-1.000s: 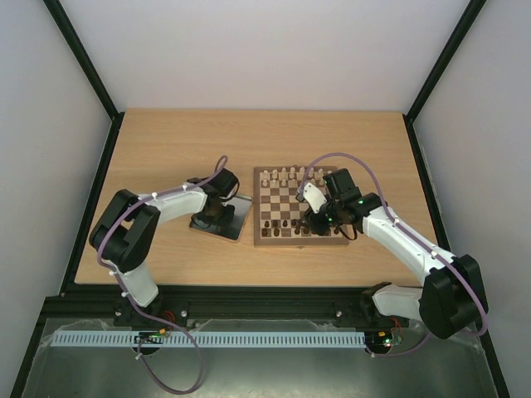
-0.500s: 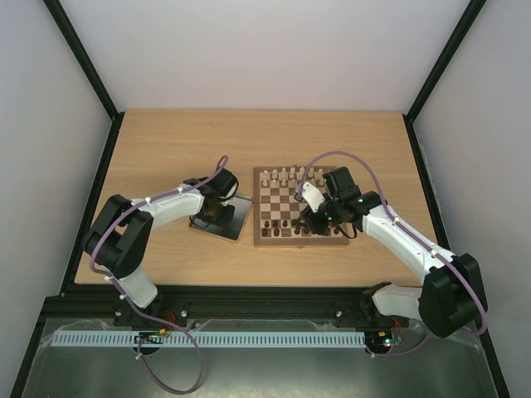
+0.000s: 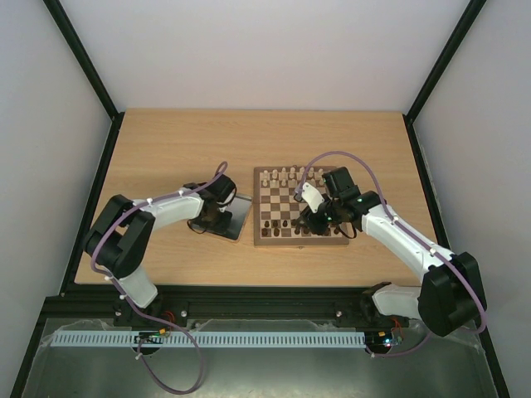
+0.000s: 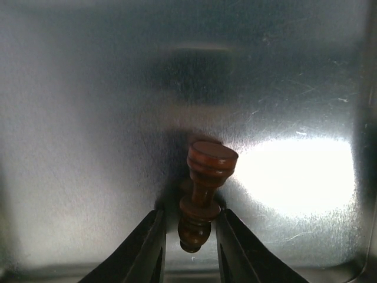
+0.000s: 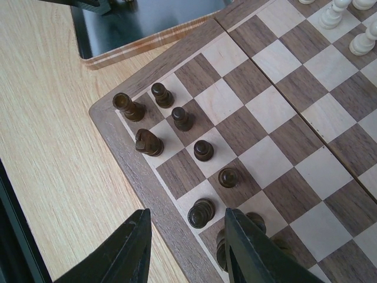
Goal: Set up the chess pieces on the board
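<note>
The left fingers [image 4: 144, 250] were apart on either side of a dark chess piece [image 4: 203, 188]. It lay on its side in the metal tray [image 4: 88, 118], which lay on the surface [image 3: 166, 149] just left of the board [image 5: 283, 135]. The right fingers [image 5: 126, 250] were spread apart, holding nothing, above the board's near edge. Other dark pieces [image 5: 203, 150] stood there on squares toward the near left corner. Cream pieces [image 3: 286, 176] were lined along the far edge.
</note>
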Action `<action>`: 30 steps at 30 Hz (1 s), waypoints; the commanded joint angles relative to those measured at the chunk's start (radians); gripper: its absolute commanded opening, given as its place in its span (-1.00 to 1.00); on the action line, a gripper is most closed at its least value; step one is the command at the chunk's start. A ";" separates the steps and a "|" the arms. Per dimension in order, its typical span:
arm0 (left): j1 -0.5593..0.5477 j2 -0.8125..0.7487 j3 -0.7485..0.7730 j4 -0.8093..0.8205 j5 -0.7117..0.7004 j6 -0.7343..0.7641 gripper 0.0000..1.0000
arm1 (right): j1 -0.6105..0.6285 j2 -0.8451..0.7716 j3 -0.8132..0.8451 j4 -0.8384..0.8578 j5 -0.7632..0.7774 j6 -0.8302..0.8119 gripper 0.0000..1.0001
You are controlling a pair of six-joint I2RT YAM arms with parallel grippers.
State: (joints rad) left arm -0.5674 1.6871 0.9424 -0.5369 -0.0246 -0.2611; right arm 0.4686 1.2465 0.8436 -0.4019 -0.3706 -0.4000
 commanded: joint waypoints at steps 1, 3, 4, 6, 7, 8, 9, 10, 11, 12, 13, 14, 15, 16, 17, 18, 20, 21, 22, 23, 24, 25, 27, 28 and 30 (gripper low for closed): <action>-0.002 0.002 -0.012 -0.006 0.023 0.024 -0.54 | -0.002 0.013 0.019 -0.038 -0.024 -0.006 -0.27; -0.002 0.013 -0.008 0.003 0.020 0.036 -0.60 | -0.002 0.013 0.019 -0.040 -0.022 -0.007 -0.27; -0.002 0.019 -0.008 0.007 0.017 0.039 -0.64 | -0.002 0.012 0.018 -0.042 -0.023 -0.009 -0.27; -0.001 0.021 -0.004 0.008 0.014 0.046 -0.72 | -0.002 0.009 0.018 -0.045 -0.023 -0.014 -0.27; -0.002 0.015 -0.001 0.006 0.016 0.047 -0.76 | -0.002 0.007 0.019 -0.047 -0.026 -0.018 -0.27; -0.002 0.007 0.001 0.004 0.020 0.048 -0.79 | -0.002 0.006 0.020 -0.049 -0.031 -0.027 -0.27; -0.002 -0.005 0.004 -0.002 0.026 0.048 -0.82 | -0.001 0.005 0.022 -0.052 -0.038 -0.036 -0.27; -0.002 -0.020 0.011 -0.013 0.033 0.047 -0.82 | 0.001 0.005 0.028 -0.058 -0.044 -0.047 -0.27; -0.002 -0.036 0.022 -0.023 0.040 0.041 -0.82 | 0.006 0.007 0.035 -0.064 -0.044 -0.068 -0.27; -0.002 -0.054 0.032 -0.037 0.053 0.039 -0.82 | 0.013 0.011 0.047 -0.067 -0.041 -0.088 -0.27; -0.002 -0.072 0.043 -0.049 0.069 0.035 -0.82 | 0.021 0.016 0.063 -0.072 -0.037 -0.106 -0.27; -0.003 -0.089 0.054 -0.063 0.088 0.033 -0.82 | 0.028 0.024 0.079 -0.079 -0.033 -0.128 -0.27; -0.002 -0.108 0.067 -0.077 0.117 0.029 -0.82 | 0.033 0.033 0.099 -0.081 -0.031 -0.148 -0.27; -0.002 -0.125 0.078 -0.087 0.151 0.026 -0.81 | 0.039 0.043 0.120 -0.082 -0.031 -0.169 -0.27; -0.002 -0.144 0.091 -0.096 0.187 0.024 -0.81 | 0.044 0.053 0.144 -0.088 -0.036 -0.196 -0.26; -0.002 -0.160 0.099 -0.101 0.226 0.018 -0.81 | 0.050 0.064 0.170 -0.095 -0.045 -0.222 -0.24; -0.002 -0.197 0.115 -0.109 0.303 0.011 -0.81 | 0.067 0.082 0.216 -0.109 -0.057 -0.276 -0.22; -0.002 -0.210 0.123 -0.114 0.335 0.009 -0.81 | 0.080 0.095 0.240 -0.118 -0.056 -0.304 -0.22; -0.002 -0.220 0.133 -0.122 0.368 0.008 -0.81 | 0.095 0.101 0.262 -0.123 -0.047 -0.331 -0.21; -0.002 -0.227 0.144 -0.129 0.401 0.007 -0.81 | 0.111 0.109 0.282 -0.128 -0.037 -0.353 -0.21; -0.002 -0.233 0.152 -0.138 0.433 0.008 -0.81 | 0.129 0.115 0.298 -0.132 -0.022 -0.379 -0.20; -0.003 -0.237 0.162 -0.146 0.483 0.012 -0.81 | 0.147 0.121 0.315 -0.135 -0.001 -0.405 -0.18; -0.002 -0.239 0.182 -0.162 0.553 0.018 -0.81 | 0.199 0.133 0.343 -0.136 0.055 -0.454 -0.15; -0.002 -0.239 0.190 -0.170 0.584 0.023 -0.81 | 0.220 0.139 0.354 -0.138 0.086 -0.479 -0.15; -0.003 -0.236 0.203 -0.192 0.653 0.035 -0.81 | 0.258 0.154 0.376 -0.149 0.136 -0.534 -0.13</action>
State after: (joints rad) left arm -0.5674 1.4593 1.1084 -0.6441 0.4316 -0.2386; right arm 0.6613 1.3727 1.1679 -0.4782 -0.3321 -0.7860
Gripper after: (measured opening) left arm 0.102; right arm 0.426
